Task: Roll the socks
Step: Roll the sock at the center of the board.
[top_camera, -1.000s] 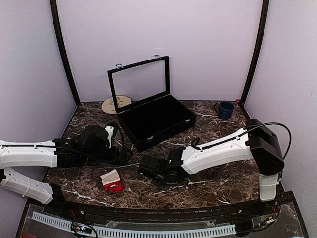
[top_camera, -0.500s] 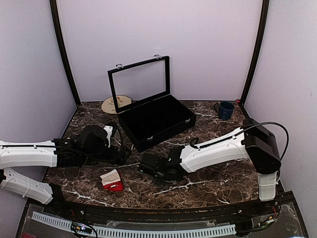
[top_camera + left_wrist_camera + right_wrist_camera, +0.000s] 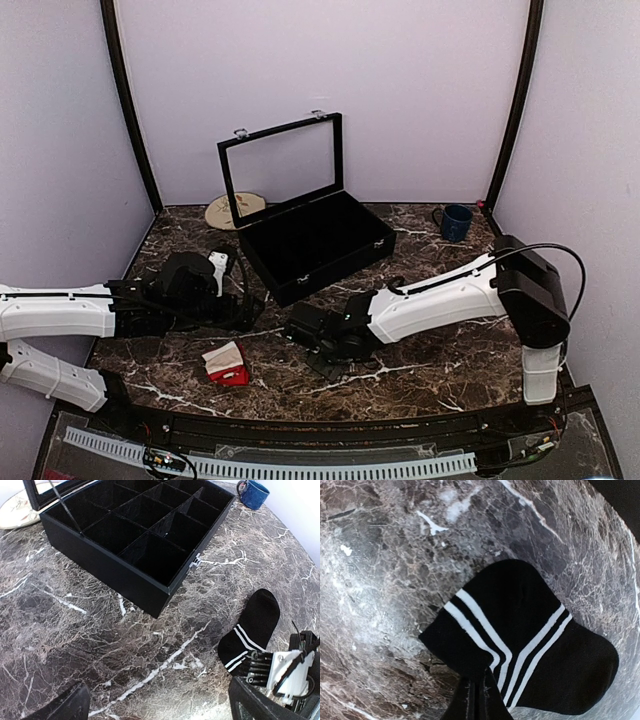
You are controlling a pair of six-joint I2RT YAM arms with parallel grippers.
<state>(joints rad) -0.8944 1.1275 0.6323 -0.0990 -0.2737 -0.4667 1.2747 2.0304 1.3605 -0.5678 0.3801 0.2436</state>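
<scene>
I note my right gripper (image 3: 477, 700) has closed since a second ago and now pinches the black sock (image 3: 535, 650) at mid-table; left gripper (image 3: 160, 711) remains fully spread, empty; the red socks (image 3: 227, 364) lie unmoved, near left.

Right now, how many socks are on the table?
2. A red sock with a cream cuff lies front left; a black striped sock lies mid-table, pinched by the right end effector. The red one may hide another.
</scene>
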